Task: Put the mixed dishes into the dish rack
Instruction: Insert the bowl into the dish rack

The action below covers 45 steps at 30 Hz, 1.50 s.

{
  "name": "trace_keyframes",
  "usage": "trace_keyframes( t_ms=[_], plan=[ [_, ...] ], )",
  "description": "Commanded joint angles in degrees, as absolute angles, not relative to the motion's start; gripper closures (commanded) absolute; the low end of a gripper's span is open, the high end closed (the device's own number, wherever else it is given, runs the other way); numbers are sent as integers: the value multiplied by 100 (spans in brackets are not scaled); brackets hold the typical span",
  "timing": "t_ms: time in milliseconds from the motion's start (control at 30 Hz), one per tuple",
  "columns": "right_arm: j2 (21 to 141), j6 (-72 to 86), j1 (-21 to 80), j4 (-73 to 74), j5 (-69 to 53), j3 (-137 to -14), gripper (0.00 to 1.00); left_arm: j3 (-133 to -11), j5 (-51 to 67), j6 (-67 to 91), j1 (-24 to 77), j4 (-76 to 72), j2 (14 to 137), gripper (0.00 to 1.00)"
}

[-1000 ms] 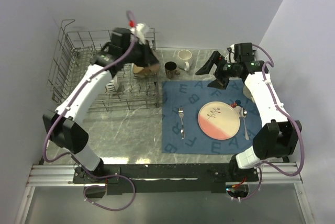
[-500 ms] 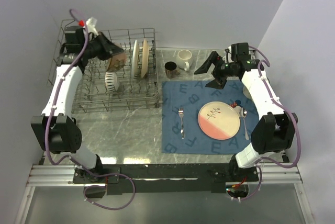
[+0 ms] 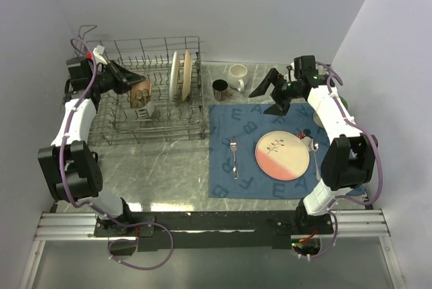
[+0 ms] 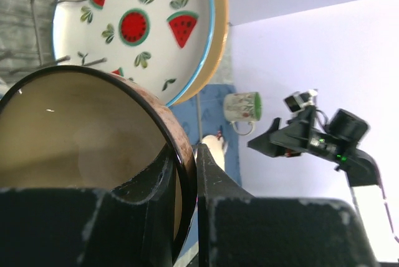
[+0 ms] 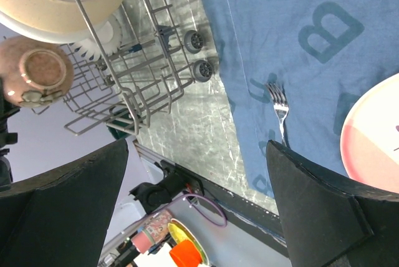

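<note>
1. your left gripper (image 3: 132,86) is clamped on the rim of a brown-rimmed bowl (image 3: 142,90), one finger inside and one outside. the bowl is tipped on its side over the left half of the dish rack (image 3: 156,40).
2. at the bowl's 3 o'clock, a watermelon-print plate (image 4: 134,24) and a tan plate (image 3: 187,74) stand upright in the rack, close together.
3. your right gripper (image 3: 268,98) is spread wide and holds nothing, over the 12 o'clock edge of the blue lettered placemat (image 3: 233,117).
4. outside the rack, a white mug (image 3: 237,72) and a dark mug (image 3: 220,89) sit just beyond the placemat's 11 o'clock corner.
5. on the placemat, a fork (image 3: 234,156) lies at 9 o'clock of the pink-and-cream plate (image 3: 282,156), and a spoon (image 3: 314,154) lies at its 3 o'clock.
</note>
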State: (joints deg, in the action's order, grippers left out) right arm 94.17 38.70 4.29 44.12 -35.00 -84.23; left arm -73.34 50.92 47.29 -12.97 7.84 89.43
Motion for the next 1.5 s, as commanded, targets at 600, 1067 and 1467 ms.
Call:
trace_keyframes(
  t_ms=[600,1067,1467],
  plan=[
    [9800,3858,404,4342,-3568,-8666,1,-6487,6196,6317,-2145,-2274,8877,99],
    [9817,3929,404,4307,-3568,-8622,1,-6039,6354,6635,-2329,-3268,9334,99],
    [9993,3946,404,4350,-3586,-8789,1,-5599,6732,7320,-2628,-4656,9667,99]
  ],
)
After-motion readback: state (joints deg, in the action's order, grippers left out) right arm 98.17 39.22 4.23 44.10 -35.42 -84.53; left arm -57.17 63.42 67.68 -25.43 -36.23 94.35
